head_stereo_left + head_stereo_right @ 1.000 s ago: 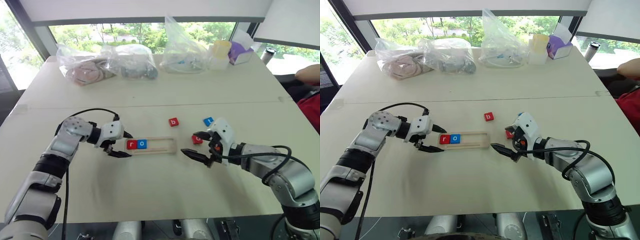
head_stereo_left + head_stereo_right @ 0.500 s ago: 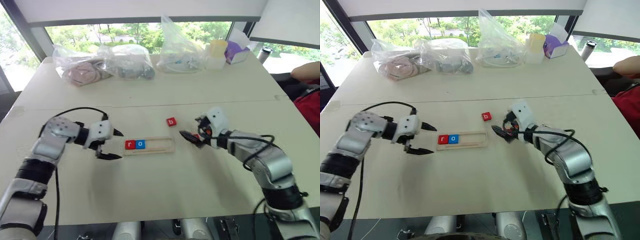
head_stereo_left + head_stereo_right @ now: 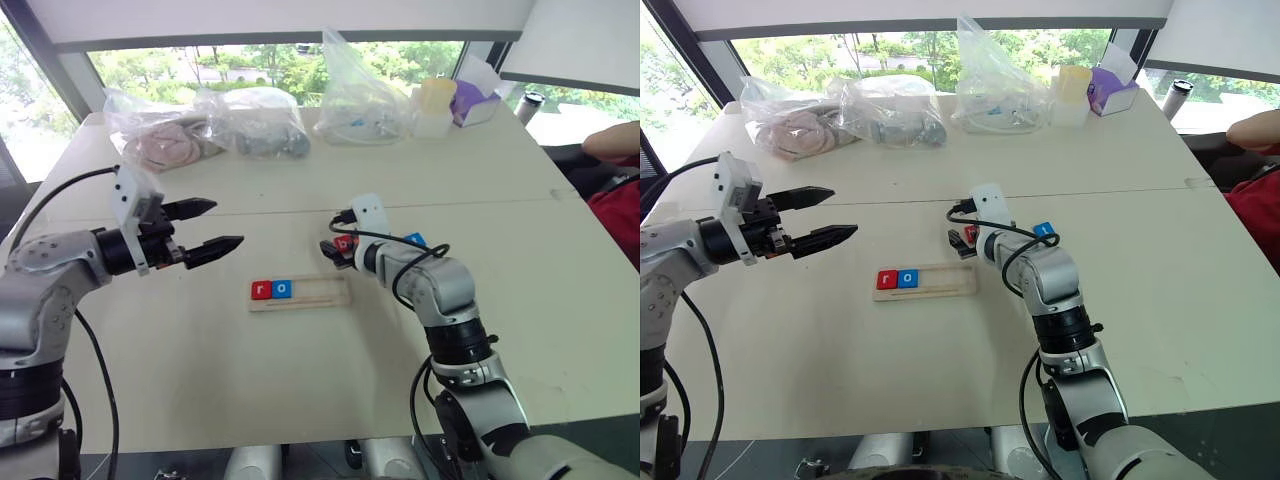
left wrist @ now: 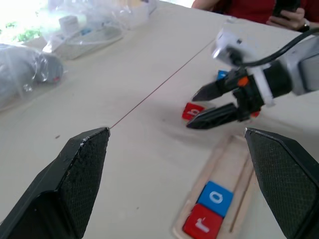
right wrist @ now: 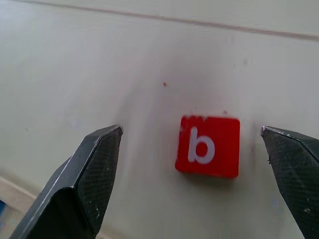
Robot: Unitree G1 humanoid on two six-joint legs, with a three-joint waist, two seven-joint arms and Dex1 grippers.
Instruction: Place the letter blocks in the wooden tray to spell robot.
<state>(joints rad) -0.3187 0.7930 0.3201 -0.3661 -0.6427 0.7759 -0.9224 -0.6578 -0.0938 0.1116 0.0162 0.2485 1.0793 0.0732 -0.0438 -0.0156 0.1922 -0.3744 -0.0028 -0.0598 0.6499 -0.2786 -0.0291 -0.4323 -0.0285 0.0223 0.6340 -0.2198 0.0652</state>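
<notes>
Two blocks, r (image 3: pixel 261 290) and o (image 3: pixel 282 289), fill the tray's (image 3: pixel 325 292) left end. Your left gripper (image 3: pixel 222 226) has lifted clear of it, jaws apart. Your right gripper (image 5: pixel 192 174) has swung in over b (image 5: pixel 209 146), behind the tray, jaws apart: b goes third.

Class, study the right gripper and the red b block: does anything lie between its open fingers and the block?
Nothing visible does. The right gripper is open, and the red b block lies flat on bare table in the gap ahead of its fingers, apart from both.
</notes>
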